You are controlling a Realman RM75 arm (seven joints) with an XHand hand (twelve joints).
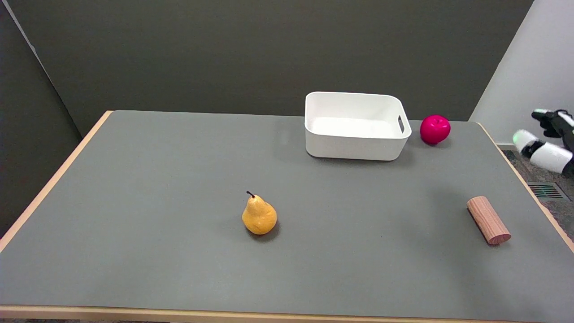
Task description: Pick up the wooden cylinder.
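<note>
Right hand (548, 137) shows only in part at the picture's right edge, off the tabletop (179, 251) and above the floor; whether its fingers are spread or curled cannot be told, though nothing is seen in it. Lying on its side near the right edge of the tabletop is the wooden cylinder (488, 220), well apart from the pear (259, 215), white bin (354, 148) and red apple (435, 128). Being round, it could roll off that edge if the fingers nudge it before closing.
</note>
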